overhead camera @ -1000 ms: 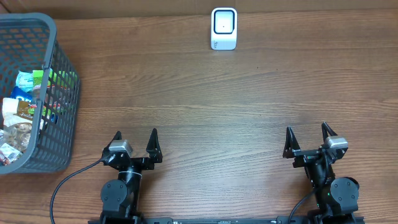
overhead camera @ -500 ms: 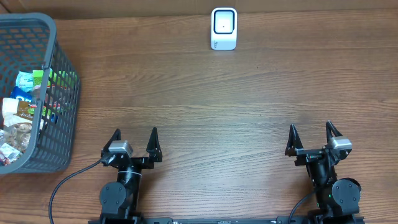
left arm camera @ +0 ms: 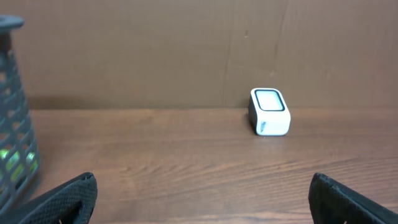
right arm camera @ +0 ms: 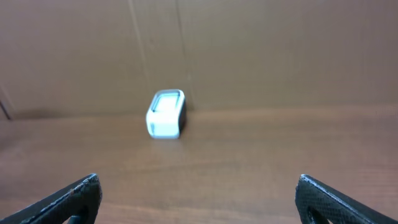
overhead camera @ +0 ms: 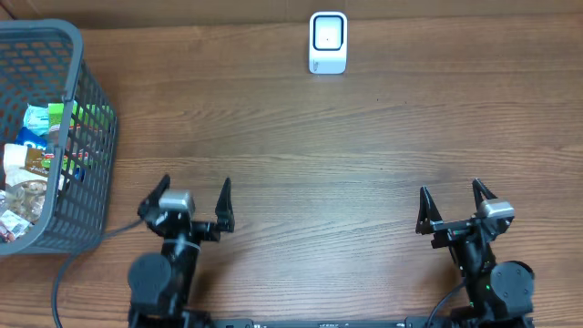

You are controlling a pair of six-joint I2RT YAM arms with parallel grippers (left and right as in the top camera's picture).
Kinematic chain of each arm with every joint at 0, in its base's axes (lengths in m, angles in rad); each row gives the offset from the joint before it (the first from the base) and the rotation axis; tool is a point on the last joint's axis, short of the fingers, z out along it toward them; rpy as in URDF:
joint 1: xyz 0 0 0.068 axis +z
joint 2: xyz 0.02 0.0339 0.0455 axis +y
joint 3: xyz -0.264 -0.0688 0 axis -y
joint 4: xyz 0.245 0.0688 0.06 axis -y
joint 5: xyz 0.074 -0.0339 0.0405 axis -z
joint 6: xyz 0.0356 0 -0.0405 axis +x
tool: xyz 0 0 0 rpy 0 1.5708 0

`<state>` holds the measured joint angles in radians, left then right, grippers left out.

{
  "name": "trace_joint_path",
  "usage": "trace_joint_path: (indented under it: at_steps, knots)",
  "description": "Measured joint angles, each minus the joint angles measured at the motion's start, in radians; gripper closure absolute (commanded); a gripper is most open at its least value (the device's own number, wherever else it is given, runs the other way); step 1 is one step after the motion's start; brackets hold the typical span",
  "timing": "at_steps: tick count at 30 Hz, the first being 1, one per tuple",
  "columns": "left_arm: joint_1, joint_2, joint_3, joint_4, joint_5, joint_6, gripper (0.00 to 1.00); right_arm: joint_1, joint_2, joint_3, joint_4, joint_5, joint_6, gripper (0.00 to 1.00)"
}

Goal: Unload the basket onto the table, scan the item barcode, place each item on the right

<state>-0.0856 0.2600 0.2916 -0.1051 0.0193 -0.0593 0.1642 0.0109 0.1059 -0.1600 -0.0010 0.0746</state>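
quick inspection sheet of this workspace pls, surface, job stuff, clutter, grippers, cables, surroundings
surface: wooden table, bare across the middle
job's things: white scanner upright at the far edge; grey basket at the left, holding packaged items; no barcode readable
clutter: nothing seen
grippers: left gripper open and holding nothing, nearest the basket; right gripper open and holding nothing
cables: black cable curving over the table by the left arm's base
surroundings: plain brown wall behind the table

Likely shop-checkout mock-up: barcode scanner (overhead camera: 328,41), grocery basket (overhead camera: 91,173).
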Motion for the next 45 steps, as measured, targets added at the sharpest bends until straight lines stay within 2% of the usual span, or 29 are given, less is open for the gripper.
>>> trace_joint_path:
  at_steps: [6, 11, 16, 23, 28, 33, 37, 40, 45]
  knots:
    - [0.0, 0.339, 0.291, -0.081, 0.08, 0.061, 0.0, 0.0, 0.0, 0.168, -0.143, -0.023, -0.002, 0.0]
    - [0.0, 0.67, 0.675, -0.304, 0.189, 0.098, 0.0, 0.0, 0.049, 0.308, -0.22, -0.027, -0.019, 0.0]
    - [0.0, 0.993, 1.134, -0.616, 0.249, 0.119, 0.0, 0.0, 0.224, 0.482, -0.27, -0.048, -0.023, 0.0]
    - [0.0, 1.233, 1.547, -0.832, 0.27, 0.145, 0.0, 0.0, 0.523, 0.796, -0.466, -0.071, -0.026, 0.0]
    - [0.0, 1.259, 1.628, -0.834, 0.274, 0.187, 0.01, 0.0, 0.861, 1.149, -0.801, -0.081, -0.026, 0.0]
    - [0.0, 1.266, 1.632, -0.834, 0.278, 0.194, 0.01, 0.0, 1.082, 1.342, -0.938, -0.092, -0.025, 0.0]
    - [0.0, 1.276, 1.632, -0.853, 0.283, 0.194, 0.0, 0.0, 1.165, 1.354, -0.953, -0.127, -0.006, 0.0]
    - [0.0, 1.279, 1.64, -0.882, 0.278, 0.181, 0.03, 0.0, 1.218, 1.354, -0.944, -0.169, 0.004, 0.0]
    - [0.042, 1.287, 1.767, -1.0, 0.181, 0.097, 0.07, 0.0, 1.268, 1.354, -0.924, -0.21, 0.006, 0.0]
